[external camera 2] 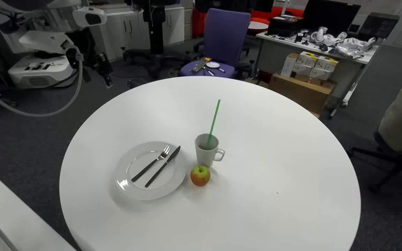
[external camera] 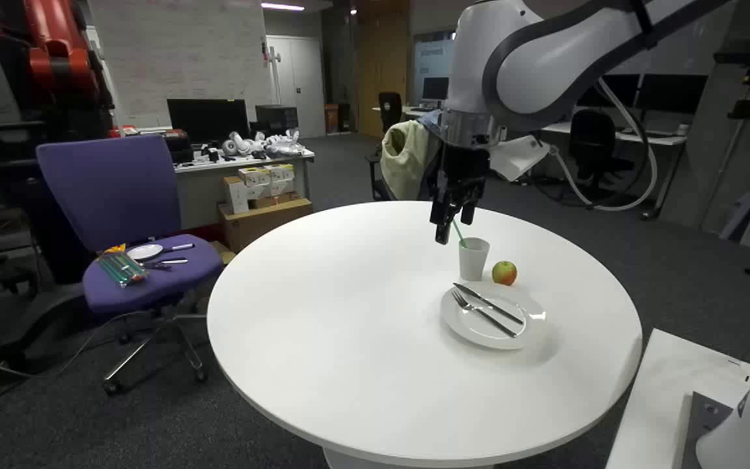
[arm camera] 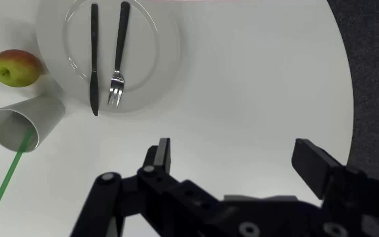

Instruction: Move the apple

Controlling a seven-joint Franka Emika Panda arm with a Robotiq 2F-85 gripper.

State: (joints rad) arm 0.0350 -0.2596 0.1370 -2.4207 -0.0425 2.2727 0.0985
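Robotiq gripper: far left, jaws spread wide, grasping nothing.
Dinner plate: left, fork and table knife on it.
Apple: right of the plate, just beside the mug.
Mug: upright, green straw slanting out.

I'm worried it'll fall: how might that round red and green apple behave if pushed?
The apple would likely roll, being rounded. Its skin looks smooth, perhaps slippery. The round white plate close by could block one direction.
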